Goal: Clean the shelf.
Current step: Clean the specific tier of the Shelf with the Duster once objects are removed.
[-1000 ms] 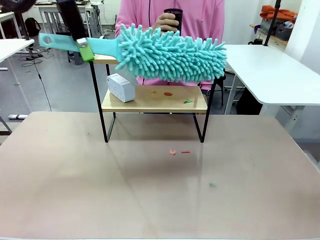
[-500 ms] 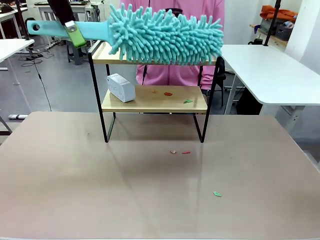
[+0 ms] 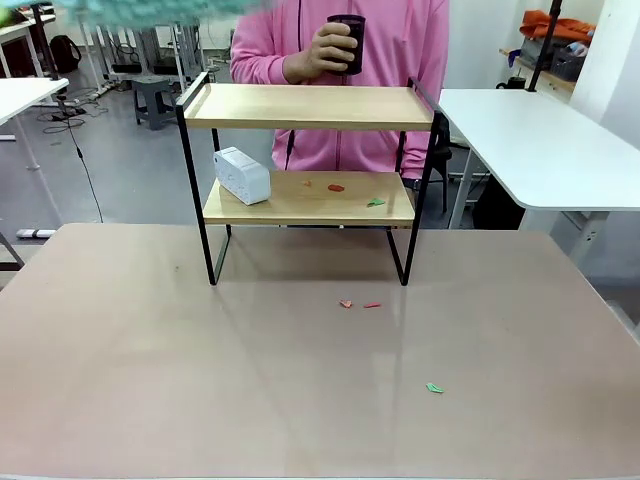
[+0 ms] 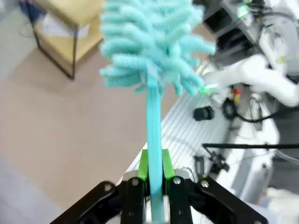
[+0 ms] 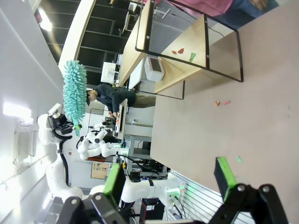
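Duster [image 4: 149, 42] has lifted off the shelf [image 3: 310, 105], now blurred at front view's upper left. The left jaws are clamped on its handle; right jaws wide open, empty. Shelf centre-frame; lower-board scraps [image 3: 337, 187] remain.

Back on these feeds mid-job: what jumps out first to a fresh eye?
The fluffy teal duster dominates, held high above the table, with the left gripper jaws shut on its handle. Next comes the shelf: a white box and small coloured scraps lie on its lower board, with more scraps on the table in front. Behind it a person in pink holds a dark cup.
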Controlling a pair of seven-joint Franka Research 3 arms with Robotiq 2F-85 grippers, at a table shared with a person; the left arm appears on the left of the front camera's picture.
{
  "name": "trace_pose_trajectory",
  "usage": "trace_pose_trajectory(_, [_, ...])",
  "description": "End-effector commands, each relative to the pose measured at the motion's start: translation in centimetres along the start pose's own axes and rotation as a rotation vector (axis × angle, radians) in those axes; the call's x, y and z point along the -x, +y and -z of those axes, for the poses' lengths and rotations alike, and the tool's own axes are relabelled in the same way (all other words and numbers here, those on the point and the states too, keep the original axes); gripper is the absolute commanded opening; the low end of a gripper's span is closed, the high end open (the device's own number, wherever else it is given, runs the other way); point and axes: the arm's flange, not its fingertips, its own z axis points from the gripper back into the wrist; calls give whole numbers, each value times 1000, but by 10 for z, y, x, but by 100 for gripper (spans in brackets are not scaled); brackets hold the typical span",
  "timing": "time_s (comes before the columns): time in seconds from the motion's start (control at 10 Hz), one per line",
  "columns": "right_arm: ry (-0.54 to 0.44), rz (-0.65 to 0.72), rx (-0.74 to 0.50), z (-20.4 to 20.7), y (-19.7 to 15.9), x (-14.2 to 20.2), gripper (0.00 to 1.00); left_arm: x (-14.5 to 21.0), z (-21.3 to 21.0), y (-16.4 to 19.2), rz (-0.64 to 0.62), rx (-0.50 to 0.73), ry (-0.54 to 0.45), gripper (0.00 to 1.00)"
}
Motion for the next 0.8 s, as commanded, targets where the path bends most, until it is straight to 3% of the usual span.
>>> trace_pose_trajectory(0.0, [-13, -25, -25, 2, 2, -2, 100, 55, 32, 32, -369, -158, -149, 0])
trace_pose_trajectory(0.2, [-13, -25, -25, 2, 2, -2, 100, 92, 45, 76, -637, -203, -274, 0])
trace_pose_trajectory(0.3, [-13, -25, -25, 2, 2, -2, 100, 100, 54, 107, -827, -278, -224, 0])
trace_pose_trajectory(0.4, [-13, -25, -25, 2, 2, -2, 100, 104, 66, 129, -879, -247, -213, 0])
trace_pose_trajectory(0.5, [-13, -25, -25, 2, 2, -2, 100, 102, 77, 149, -1006, -295, -162, 0])
trace_pose_trajectory(0.6, [-13, -25, -25, 2, 2, -2, 100, 122, 52, 129, -755, -262, -201, 0])
trace_pose_trajectory(0.7, [-13, -25, -25, 2, 2, -2, 100, 122, 52, 129, -755, -262, -201, 0])
